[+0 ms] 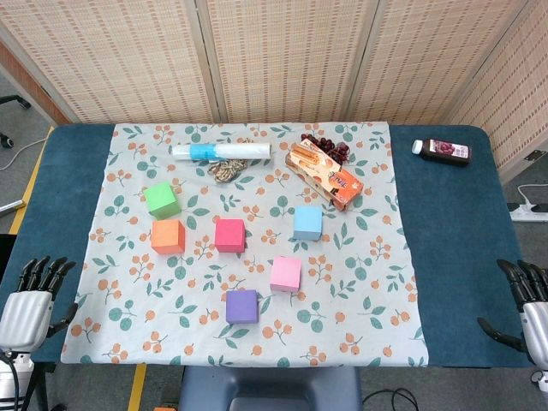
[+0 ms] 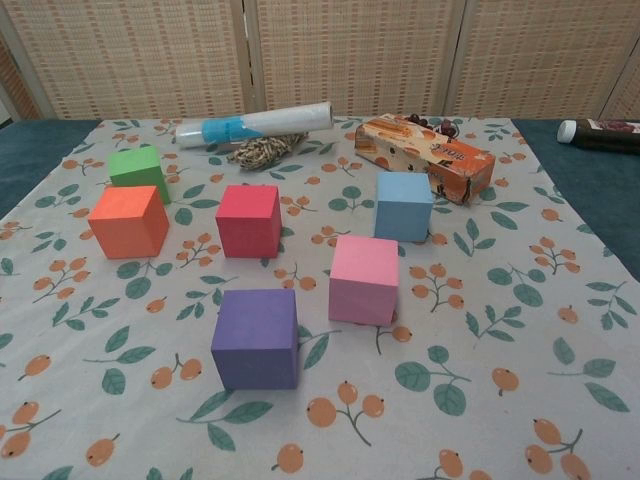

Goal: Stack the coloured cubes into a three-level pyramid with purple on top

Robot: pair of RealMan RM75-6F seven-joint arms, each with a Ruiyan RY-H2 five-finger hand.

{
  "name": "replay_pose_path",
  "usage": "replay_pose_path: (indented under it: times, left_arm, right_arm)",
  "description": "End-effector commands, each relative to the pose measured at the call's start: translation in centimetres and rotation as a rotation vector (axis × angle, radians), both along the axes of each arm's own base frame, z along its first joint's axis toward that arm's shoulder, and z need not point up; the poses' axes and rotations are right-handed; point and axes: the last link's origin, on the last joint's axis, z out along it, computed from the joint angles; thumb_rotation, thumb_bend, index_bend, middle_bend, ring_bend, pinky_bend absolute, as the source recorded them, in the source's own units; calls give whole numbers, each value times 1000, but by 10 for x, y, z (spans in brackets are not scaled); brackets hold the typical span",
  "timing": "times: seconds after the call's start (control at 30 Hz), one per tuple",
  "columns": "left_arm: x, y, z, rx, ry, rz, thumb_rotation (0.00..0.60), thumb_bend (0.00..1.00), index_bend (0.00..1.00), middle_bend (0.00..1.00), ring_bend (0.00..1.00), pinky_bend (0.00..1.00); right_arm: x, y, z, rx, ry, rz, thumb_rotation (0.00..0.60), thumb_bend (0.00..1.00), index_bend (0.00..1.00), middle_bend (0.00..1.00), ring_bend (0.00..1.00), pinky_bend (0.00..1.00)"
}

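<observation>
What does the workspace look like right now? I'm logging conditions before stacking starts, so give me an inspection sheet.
Surface: floral cloth over a blue table.
Job's things: green cube, orange cube, red cube, blue cube, pink cube, purple cube, all separate, none stacked.
Clutter: rolled tube, twine, snack box, dark berries, bottle.
Hands: left hand and right hand empty at the table's near corners.
Cables: white cord and power strip on the floor.
Surroundings: woven screens.

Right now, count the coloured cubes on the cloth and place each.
6, none stacked: green cube far left, orange cube before it, red cube centre, blue cube right, pink cube nearer, purple cube nearest.
</observation>
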Motion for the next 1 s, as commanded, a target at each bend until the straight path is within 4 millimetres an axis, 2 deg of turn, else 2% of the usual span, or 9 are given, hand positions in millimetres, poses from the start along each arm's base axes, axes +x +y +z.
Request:
replay_pose_path:
  times: [0.03,0.23,0.43,0.53,0.73,0.87,1.0]
  left_arm:
    - [0,4,-2,-2,3,-1,600,342,164,120,54,70]
    - [0,9,-3,-8,9,-5,600,340,164,121,55,73]
    - [1,10,0,8,-1,-17,600,340,163,122,59,78]
    - [6,19,-1,-7,-23,-47,600,339,164,123,72,88]
    - [23,68,-9,-96,-76,-119,600,339,184,126,103,130]
    - [40,101,-26,-211,-137,-123,600,339,185,159,138,176]
    - [56,130,-45,-316,-123,-121,600,340,138,147,140,184]
  right_arm:
    - [0,-4,-3,0,-5,-2,600,62,0,90,0,49]
    - [3,-9,-5,2,-10,3,600,62,0,90,0,49]
    - [9,-8,2,-17,-17,33,600,62,0,90,0,50]
    - [12,-8,8,-31,-19,48,600,62,0,90,0,50]
    - [26,-17,20,-37,14,106,600,62,0,90,0,49]
    - [36,-25,27,-28,30,143,600,62,0,90,0,49]
    - [45,-33,27,-10,48,161,600,62,0,90,0,49]
